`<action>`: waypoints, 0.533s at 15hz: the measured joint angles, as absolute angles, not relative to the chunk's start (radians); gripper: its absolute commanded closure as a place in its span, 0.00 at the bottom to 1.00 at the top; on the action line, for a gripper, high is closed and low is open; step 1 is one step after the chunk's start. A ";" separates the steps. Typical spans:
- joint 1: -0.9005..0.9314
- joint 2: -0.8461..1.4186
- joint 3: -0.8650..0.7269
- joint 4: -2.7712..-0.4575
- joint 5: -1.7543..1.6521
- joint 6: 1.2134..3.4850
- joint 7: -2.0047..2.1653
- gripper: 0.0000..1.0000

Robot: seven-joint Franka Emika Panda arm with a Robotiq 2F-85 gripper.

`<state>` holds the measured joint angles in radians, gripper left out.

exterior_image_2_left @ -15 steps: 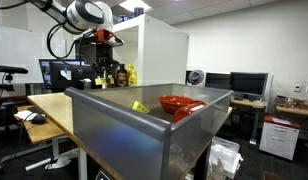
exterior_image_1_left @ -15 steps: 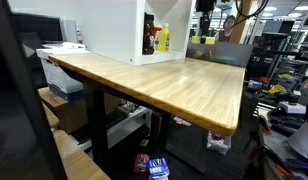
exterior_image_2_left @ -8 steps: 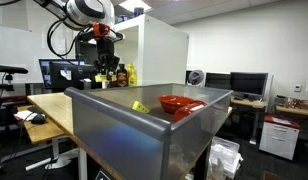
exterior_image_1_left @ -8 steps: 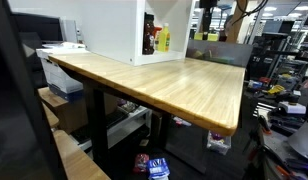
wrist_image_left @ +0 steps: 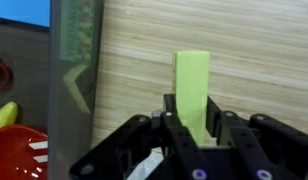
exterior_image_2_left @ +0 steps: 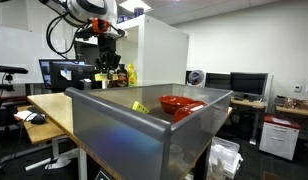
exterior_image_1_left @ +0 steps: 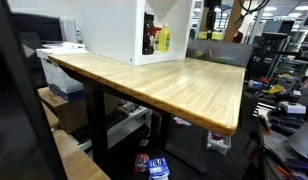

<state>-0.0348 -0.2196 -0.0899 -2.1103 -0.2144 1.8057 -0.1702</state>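
Green block [wrist_image_left: 191, 85]: notes by view.

**Wrist view.** The block lies level between the fingers of the gripper [wrist_image_left: 194, 125], which is clenched around its middle. One end sticks out past the fingertips. Below it lies bare wood of the worktop [wrist_image_left: 259, 45]. The wall of the grey bin [wrist_image_left: 74, 60] runs just beside it. Inside the bin are a red bowl [wrist_image_left: 19, 150] and something yellow [wrist_image_left: 4, 115].

**Exterior views.** The gripper [exterior_image_1_left: 213, 14] hangs low over the far edge of the worktop [exterior_image_1_left: 164, 85], near the bin [exterior_image_1_left: 222, 52] at the far corner. The block is small but visible here. From the bin's side, the gripper [exterior_image_2_left: 107, 55] sits just above the worktop [exterior_image_2_left: 54, 112], with the bin [exterior_image_2_left: 144, 135] and bowl [exterior_image_2_left: 180, 103] in the foreground.

**Handling, as I judge it.** The grip is around the block's middle, so the wrist should stay level and travel slowly. A jolt could pivot the block. It should also clear the bin's wall with margin.

**Against a second ago.** In both exterior views the arm has climbed a little. Nothing on the worktop or in the bin has shifted.
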 measured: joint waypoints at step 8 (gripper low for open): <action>-0.056 -0.230 -0.119 -2.110 -0.214 1.796 -0.170 0.93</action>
<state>-0.0556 -0.2300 -0.1188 -2.1103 -0.2144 1.7961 -0.1702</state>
